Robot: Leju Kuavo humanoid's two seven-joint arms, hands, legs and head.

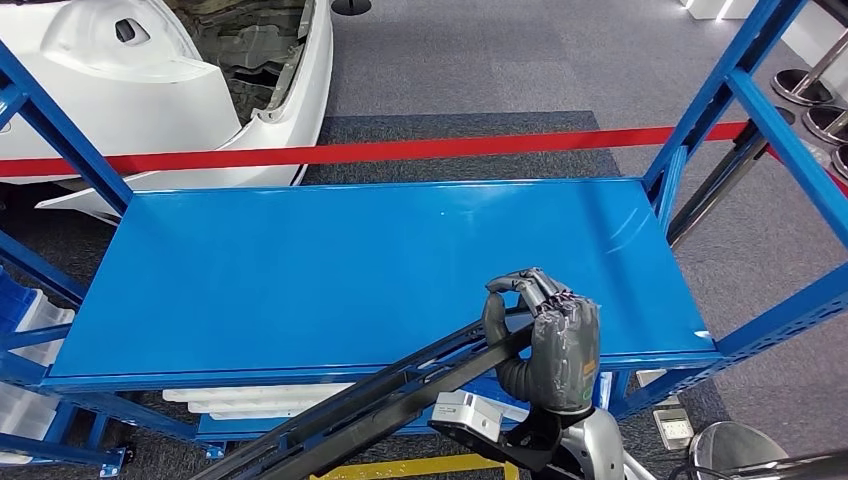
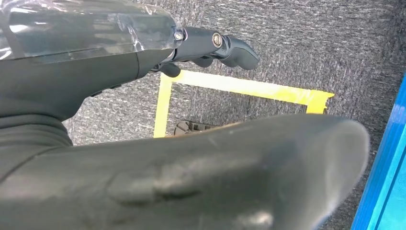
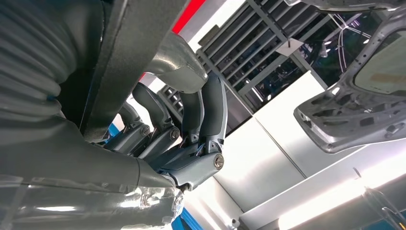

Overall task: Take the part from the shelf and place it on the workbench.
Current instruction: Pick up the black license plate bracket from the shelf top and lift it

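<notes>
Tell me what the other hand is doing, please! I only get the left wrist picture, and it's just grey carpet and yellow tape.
Observer: The right hand grips a long black part near one end.
Operator: Is it on the blue table yet?
Observer: It's not laid down. The gripped end is over the front edge of the blue surface, and the rest slants down below that edge.
Operator: What's behind the table?
Observer: A red strip runs across, with a white car body beyond it.
</notes>
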